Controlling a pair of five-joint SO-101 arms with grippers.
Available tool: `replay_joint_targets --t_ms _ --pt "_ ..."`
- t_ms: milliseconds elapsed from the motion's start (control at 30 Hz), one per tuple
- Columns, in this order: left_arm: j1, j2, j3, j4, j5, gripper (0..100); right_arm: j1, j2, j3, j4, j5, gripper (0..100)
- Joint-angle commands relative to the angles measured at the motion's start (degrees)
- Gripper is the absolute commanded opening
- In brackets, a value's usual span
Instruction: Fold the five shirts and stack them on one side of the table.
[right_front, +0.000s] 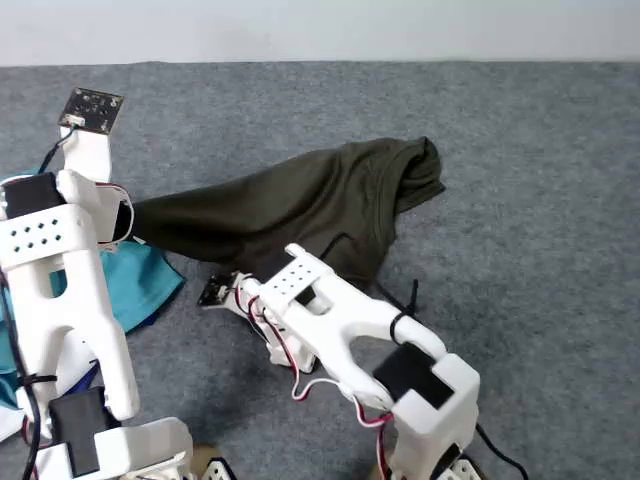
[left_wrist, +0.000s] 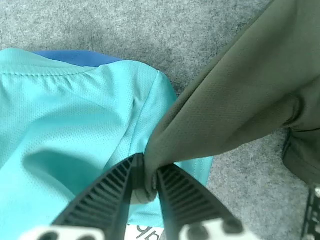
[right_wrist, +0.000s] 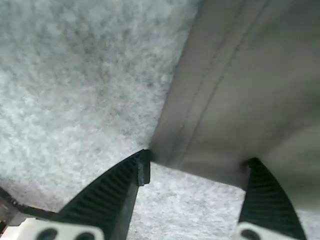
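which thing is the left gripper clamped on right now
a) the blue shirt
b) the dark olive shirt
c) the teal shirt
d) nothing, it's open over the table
B: in the left wrist view the left gripper is shut on a bunched corner of the dark olive shirt, while the teal shirt lies loose beneath it.

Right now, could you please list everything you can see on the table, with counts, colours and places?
olive shirt: 1, dark olive, spread mid-table
teal shirt: 1, teal, beside the left arm
blue shirt: 1, blue, edge peeking from under the teal shirt
table: 1, grey felt, beneath everything
left hand: 1, black, shut on a corner of the olive shirt
right hand: 1, black, open at the olive shirt's edge
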Motion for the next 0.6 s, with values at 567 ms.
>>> replay_joint_targets --t_ms 567 --pt "0.26 -2.99 -0.31 -1.14 0.53 0 4.18 7.25 -9.23 6.11 1.23 1.0"
